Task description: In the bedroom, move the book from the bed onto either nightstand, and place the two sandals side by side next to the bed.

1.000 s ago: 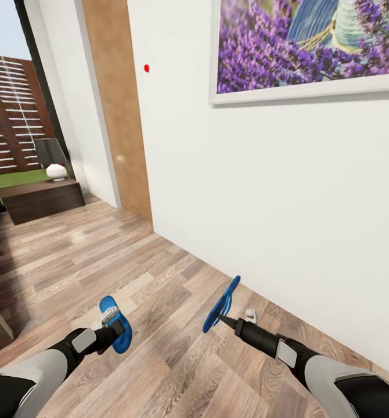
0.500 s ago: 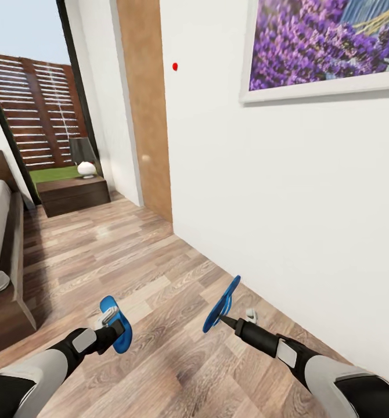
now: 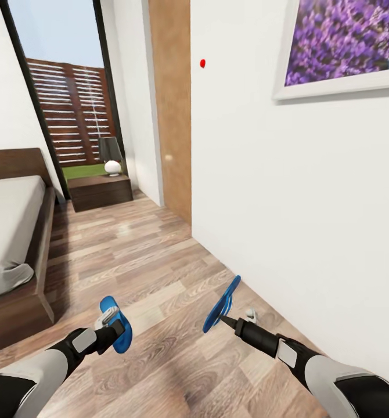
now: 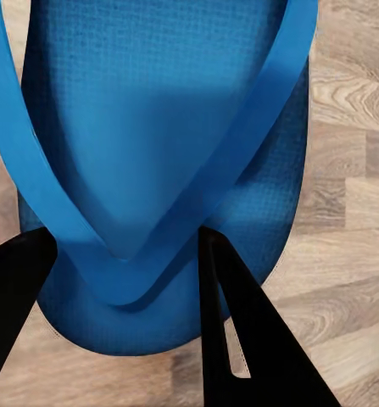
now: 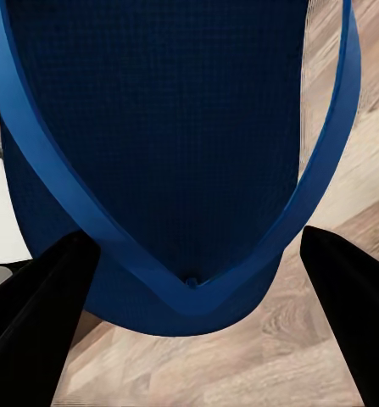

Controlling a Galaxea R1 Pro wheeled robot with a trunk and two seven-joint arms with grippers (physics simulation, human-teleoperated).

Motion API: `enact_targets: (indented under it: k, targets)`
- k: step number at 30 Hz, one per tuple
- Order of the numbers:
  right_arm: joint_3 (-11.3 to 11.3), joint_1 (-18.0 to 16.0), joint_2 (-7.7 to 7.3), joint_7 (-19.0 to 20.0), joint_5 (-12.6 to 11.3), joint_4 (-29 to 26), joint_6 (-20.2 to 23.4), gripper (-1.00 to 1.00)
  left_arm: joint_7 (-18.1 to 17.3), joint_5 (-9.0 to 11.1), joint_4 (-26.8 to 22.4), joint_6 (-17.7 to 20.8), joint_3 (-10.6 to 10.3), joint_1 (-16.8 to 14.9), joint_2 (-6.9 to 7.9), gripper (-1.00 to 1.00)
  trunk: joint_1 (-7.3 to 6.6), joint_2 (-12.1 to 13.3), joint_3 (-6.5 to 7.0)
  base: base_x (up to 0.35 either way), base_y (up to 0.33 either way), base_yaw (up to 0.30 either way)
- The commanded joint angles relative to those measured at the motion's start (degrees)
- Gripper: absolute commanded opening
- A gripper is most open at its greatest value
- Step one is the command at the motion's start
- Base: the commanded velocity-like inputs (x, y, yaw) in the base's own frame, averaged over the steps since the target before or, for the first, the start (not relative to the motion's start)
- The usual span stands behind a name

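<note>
Ahead-left of my left gripper (image 3: pixel 114 331) the bed (image 3: pixel 14 232) and nightstand (image 3: pixel 100 190) have swung into view as I turn; both sandals are pinched and off the floor, left sandal (image 3: pixel 114 323), right sandal (image 3: pixel 222 305) in right gripper (image 3: pixel 228 321); bedside drop-off next

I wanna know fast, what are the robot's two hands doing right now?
Left gripper: shut on a blue sandal.
Right gripper: shut on the other blue sandal.
</note>
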Motion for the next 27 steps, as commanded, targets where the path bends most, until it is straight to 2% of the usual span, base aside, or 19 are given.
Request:
enact_targets:
  k: [1,27]
  targets:
    - [0.19,-0.07,-0.01,0.31,-0.64,0.13,0.58,-1.0,-0.12,0.47,0.01,0.18,-0.47,-0.05,0.02,-1.0,0.01,-0.02,-0.06,0.217,-0.109,0.265]
    - [0.19,-0.07,-0.01,0.31,-0.64,0.13,0.58,-1.0,-0.14,0.5,0.01,0.16,-0.47,-0.05,0.02,-1.0,0.01,-0.02,-0.06,0.217,-0.111,0.265]
